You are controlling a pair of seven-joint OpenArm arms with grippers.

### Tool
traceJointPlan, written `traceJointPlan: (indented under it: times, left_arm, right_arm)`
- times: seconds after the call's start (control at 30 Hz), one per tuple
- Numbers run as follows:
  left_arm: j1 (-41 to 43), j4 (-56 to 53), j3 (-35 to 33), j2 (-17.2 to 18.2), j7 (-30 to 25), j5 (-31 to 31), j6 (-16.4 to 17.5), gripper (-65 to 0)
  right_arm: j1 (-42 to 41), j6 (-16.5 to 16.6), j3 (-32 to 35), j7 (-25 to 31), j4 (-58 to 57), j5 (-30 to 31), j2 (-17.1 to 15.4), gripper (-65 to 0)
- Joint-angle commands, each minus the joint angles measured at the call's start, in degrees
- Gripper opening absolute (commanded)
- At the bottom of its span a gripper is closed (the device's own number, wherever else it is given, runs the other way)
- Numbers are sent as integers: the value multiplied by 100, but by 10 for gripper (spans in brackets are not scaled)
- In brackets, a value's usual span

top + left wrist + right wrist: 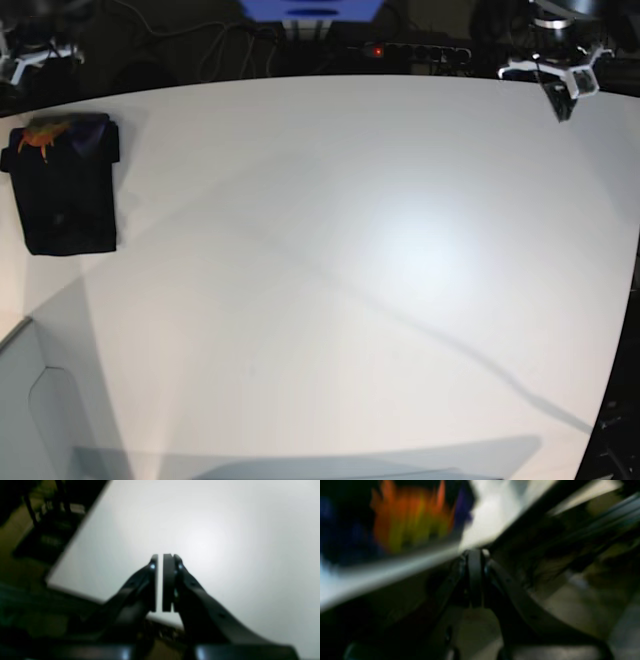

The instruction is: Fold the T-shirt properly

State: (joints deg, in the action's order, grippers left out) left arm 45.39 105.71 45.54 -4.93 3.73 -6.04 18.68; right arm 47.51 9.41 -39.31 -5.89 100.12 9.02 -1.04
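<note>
**T-shirt sits folded at the desk's far left, both arms drawn clear**

You see the T-shirt (66, 190) in the upper left of the base view, lying as a compact black rectangle just inside the left edge of the white desk (380, 280). The orange print (40, 135) and a purple patch show at its top end. The outline looks fairly square and flat, so your fold appears done or close to it; judge for yourself whether the edges line up, because the bundle is small in this view.

Your left gripper (160, 582) hangs over bare desk in its wrist view, its pads pressed nearly together with only a thin slit of light between them, and nothing is pinched. In the base view it sits in the upper right corner, well apart from the cloth. Your right gripper (475, 577) is pressed together too, and empty as far as the heavily blurred wrist view lets you tell; the orange print fills the upper left of that frame, so this arm is the one near the shirt.

Expect the cloth to be light, soft and limp. It will sag and unfold if you lift one layer alone. If you must adjust it, pinch through all layers at a corner or along a folded edge, and slide rather than hoist
</note>
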Motion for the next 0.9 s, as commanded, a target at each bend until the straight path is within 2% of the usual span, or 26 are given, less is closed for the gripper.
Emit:
traceJointPlan:
  times: [0.0,0.13,0.23,0.33,0.47,0.6,0.7,0.77,0.87]
  left_arm:
    - [116,-167,-13,5,-192,2,-43,-621]
    - [319,-1327,-426,163,-808,11,-61,-621]
    - [477,-2321,-884,357,-1731,29,-70,-630]
    - [433,-3455,-1367,576,-2636,644,-79,-650]
    - [-165,-5011,-1771,743,-3436,1338,-79,-650]
    - [-930,-6602,-1815,752,-3990,1725,-79,-650]
    - [-1369,-7393,-1815,752,-4333,2182,-79,-650]
    - [-1580,-7736,-1815,752,-4465,2464,-79,-650]
    - [-1827,-8026,-1815,726,-4527,2701,-79,-650]
  right_arm:
    - [142,30,-29,110,-117,-9,-32,-650]
    - [203,83,208,145,-1128,-9,-68,-650]
    - [221,83,586,268,-1893,-9,-252,-650]
    - [186,83,1078,1007,-2798,-9,-428,-650]
    - [-175,83,1764,2026,-4223,-9,-753,-650]
    - [-913,83,2423,2818,-6121,-9,-1079,-650]
    - [-1450,83,3021,3530,-7370,-9,-1228,-650]
    - [-1731,83,3434,3855,-7845,-9,-1237,-650]
    - [-2074,83,3935,4022,-8310,-9,-1237,-650]
